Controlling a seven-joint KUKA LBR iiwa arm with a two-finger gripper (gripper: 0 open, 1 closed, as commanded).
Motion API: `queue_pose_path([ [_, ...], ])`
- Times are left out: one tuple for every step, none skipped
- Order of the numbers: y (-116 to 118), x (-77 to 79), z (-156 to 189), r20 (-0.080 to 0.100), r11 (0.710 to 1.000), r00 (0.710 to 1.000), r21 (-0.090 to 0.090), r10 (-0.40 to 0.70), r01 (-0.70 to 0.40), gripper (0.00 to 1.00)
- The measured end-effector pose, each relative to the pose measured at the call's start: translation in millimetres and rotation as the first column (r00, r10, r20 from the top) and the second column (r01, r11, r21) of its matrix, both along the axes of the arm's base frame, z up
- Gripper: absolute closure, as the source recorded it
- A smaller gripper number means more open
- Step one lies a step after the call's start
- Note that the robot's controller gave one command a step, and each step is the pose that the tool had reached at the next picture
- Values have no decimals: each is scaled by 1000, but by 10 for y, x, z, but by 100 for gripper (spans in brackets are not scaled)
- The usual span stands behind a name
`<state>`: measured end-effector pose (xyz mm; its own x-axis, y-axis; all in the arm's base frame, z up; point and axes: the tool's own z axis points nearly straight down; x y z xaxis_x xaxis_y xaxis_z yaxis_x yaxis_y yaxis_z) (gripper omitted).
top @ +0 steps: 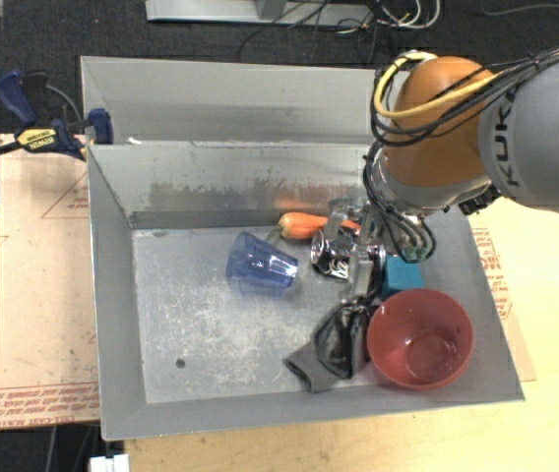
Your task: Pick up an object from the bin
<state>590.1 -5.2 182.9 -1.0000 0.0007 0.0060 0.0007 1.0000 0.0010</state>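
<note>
Dark crumpled rag (pixel 325 355) sat beneath the gripper (pixel 359 301), grip state untellable; reaching stage, closing and lifting likely next.

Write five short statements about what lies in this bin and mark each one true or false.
1. The blue cup lies on its side on the floor of the bin. True.
2. The red bowl is turned upside down. False: its open side faces up, at the bin's near right corner.
3. An orange carrot-like thing lies near the back wall. True.
4. The teal block lies inside the red bowl. False: it lies outside, just behind the bowl.
5. The dark grey crumpled thing lies alone at the bin's left side. False: it lies against the bowl's left, below the gripper.
</note>
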Motion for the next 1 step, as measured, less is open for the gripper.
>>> queue_pose_path([
  [0, 16, 49, 8, 1000, 1000, 0, 0, 0, 0],
])
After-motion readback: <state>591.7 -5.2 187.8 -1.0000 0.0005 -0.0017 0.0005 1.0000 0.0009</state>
